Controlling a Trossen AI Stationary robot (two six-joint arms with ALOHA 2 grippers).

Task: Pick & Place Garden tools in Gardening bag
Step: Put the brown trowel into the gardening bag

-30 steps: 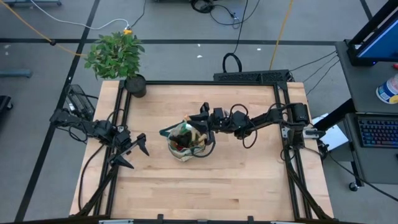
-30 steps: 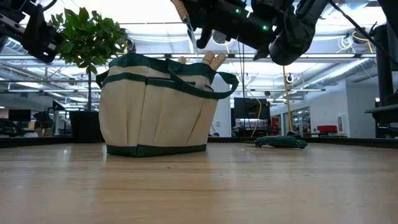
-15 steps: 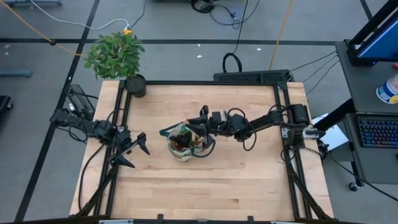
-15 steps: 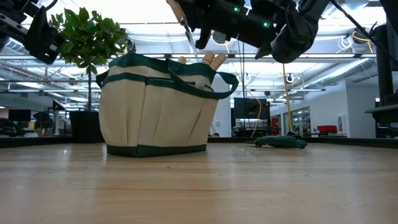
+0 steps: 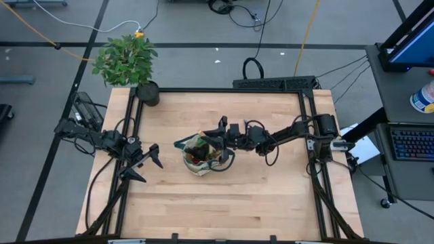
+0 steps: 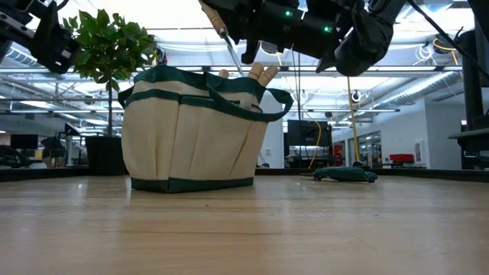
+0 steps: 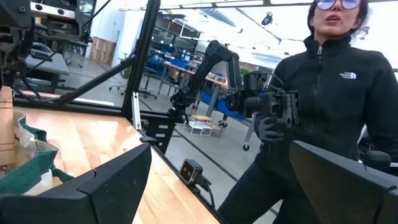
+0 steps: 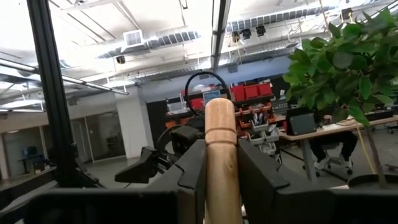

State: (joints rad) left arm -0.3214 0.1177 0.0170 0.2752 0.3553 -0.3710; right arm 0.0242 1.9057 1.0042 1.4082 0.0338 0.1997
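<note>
One tool in hand: a wooden-handled garden tool (image 8: 220, 155) is clamped between the fingers of the right pincer (image 5: 218, 136), its handle standing up between the fingers and its metal shaft angled down toward the bag mouth, judged so that it can be dropped in.
Gardening bag: the bag (image 6: 195, 130) is stood upright near the middle of the tabletop (image 5: 224, 203), mouth open upward; other wooden handles are seen poking out of it.
Right arm: it is stretched from the right edge to just over the bag's rim.
Left pincer: the left pincer (image 5: 144, 163) is held spread wide and empty near the left edge, well apart from the bag, judged parked clear.
Potted plant: the plant (image 5: 127, 61) is left at the far left corner.
Person: a person in a dark jacket (image 7: 323, 106) is seen beyond the tabletop.
</note>
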